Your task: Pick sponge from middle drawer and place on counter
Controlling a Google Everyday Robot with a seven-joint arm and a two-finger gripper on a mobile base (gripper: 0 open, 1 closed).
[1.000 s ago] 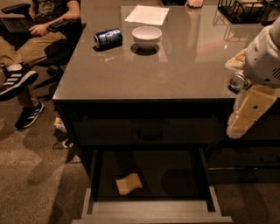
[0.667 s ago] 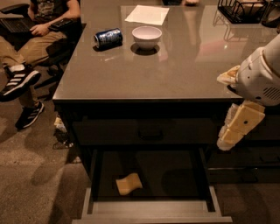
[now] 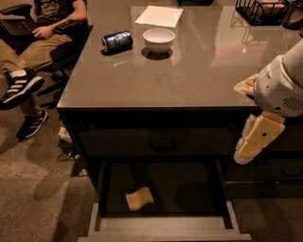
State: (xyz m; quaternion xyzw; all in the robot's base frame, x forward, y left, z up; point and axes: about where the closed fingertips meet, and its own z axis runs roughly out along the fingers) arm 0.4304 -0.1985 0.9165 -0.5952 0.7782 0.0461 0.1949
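The sponge (image 3: 139, 198) is a small pale-yellow bent pad lying on the dark floor of the open middle drawer (image 3: 161, 225), left of its centre. The drawer is pulled out below the counter (image 3: 189, 75), a glossy grey-brown slab. My gripper (image 3: 247, 150) hangs at the right, in front of the counter's front edge and pointing down. It is above and to the right of the drawer, well apart from the sponge. It holds nothing that I can see.
On the counter are a blue can on its side (image 3: 117, 40), a white bowl (image 3: 158, 38), a white paper sheet (image 3: 159, 15) and a wire basket (image 3: 262, 10). A closed drawer front with a handle (image 3: 163, 142) sits above the open drawer. A seated person (image 3: 33, 42) is at the left.
My gripper and arm have moved down and to the left, from counter level toward the drawer's right side. The sponge has not moved.
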